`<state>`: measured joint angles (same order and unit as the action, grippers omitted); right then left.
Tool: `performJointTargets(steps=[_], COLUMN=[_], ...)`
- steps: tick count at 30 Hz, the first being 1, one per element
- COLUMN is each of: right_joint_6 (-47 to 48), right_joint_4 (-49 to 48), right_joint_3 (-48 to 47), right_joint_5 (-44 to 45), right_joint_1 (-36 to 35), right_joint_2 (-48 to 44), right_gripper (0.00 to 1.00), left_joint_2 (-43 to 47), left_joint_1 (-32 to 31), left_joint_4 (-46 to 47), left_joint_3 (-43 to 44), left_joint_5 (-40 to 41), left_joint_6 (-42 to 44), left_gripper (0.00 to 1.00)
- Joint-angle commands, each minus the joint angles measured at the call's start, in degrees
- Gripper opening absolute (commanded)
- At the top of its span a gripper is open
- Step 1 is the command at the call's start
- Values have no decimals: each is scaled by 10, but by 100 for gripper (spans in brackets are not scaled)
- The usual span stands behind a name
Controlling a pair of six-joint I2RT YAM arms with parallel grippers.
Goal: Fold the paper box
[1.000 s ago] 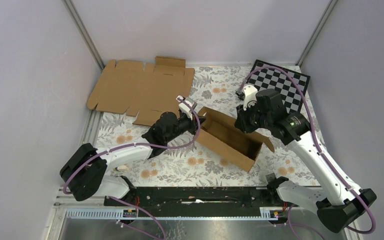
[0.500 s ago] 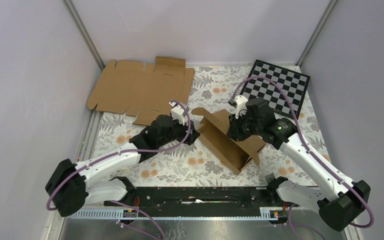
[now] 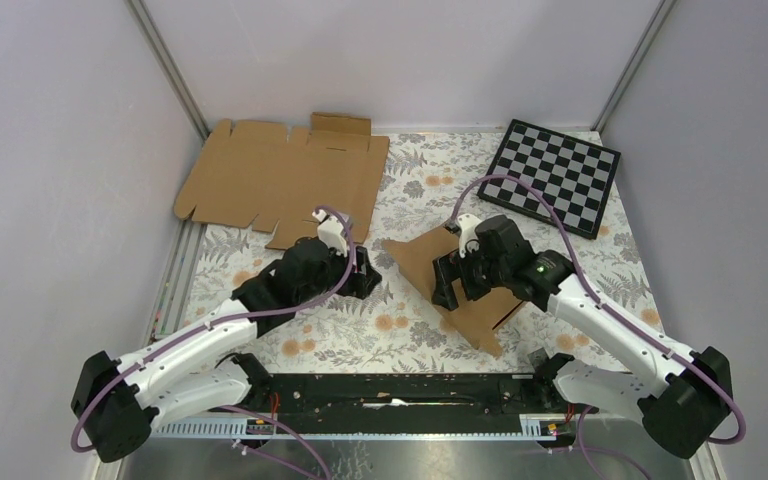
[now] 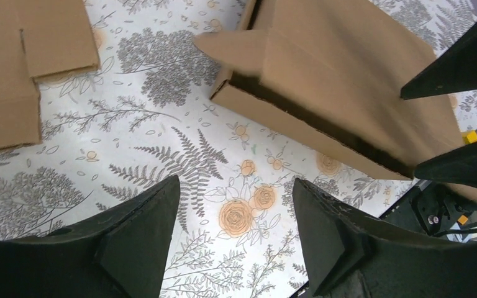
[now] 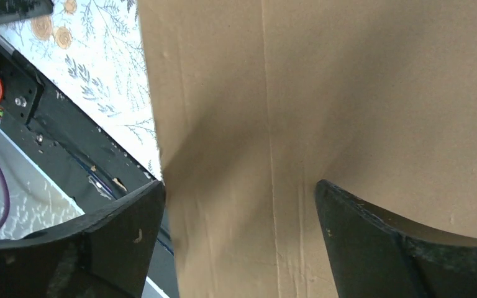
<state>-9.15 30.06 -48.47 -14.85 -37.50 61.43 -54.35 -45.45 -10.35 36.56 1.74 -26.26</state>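
Note:
The paper box point(image 3: 415, 256) lies on the flowered cloth in the middle of the table, a broad brown panel facing up. In the left wrist view the paper box point(image 4: 335, 81) shows a dark slit along its near side and a small flap at its left end. My right gripper point(image 3: 447, 288) hangs open right over that panel. In its own view the brown cardboard point(image 5: 323, 93) fills the picture, and the right gripper point(image 5: 239, 205) has one finger past the box edge and one over the panel. My left gripper point(image 3: 365, 278) stands open over bare cloth, left of the box and apart from it; nothing lies between the fingers of the left gripper point(image 4: 236, 211).
A flat die-cut cardboard sheet point(image 3: 280, 180) lies at the back left, its corner also in the left wrist view as the flat sheet point(image 4: 12, 68). A checkerboard point(image 3: 555, 175) leans at the back right. The black rail point(image 3: 390, 390) runs along the near table edge. Grey walls close three sides.
Both grippers have opened. The left arm drew back to the left, away from the box. The right arm came toward the near left, and the box went from open-topped to panel-up.

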Motion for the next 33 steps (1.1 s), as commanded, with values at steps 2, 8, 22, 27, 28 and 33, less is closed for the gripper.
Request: performJointTargets(steps=[2,8,22,27,28,33], right_joint_6=[-32,-128,-138,-156,-161,-204], right_joint_4=[-34,-31,3,1,-1,-42], right_joint_3=[4,-3,-10,33,43,122], right_joint_5=[-12,107,212,210,213,198], right_joint_1=[-4,-3,6,9,10,9], right_joint_2=[-28,-56,-57,-29,-26,-26], right_gripper=[100,100,93,89,88,86], left_joint_2=[10,21,40,37,38,40], left_joint_1=[22,30,31,31,31,31], left_joint_4=[-12,-10,-14,-5,-5,-5], left_joint_3=[12,9,-1,-7,-8,-13], left_joint_5=[9,5,15,8,8,9], left_joint_6=[-14,-16,-11,-18,-19,-19], left_gripper=[72,72,73,73,73,73])
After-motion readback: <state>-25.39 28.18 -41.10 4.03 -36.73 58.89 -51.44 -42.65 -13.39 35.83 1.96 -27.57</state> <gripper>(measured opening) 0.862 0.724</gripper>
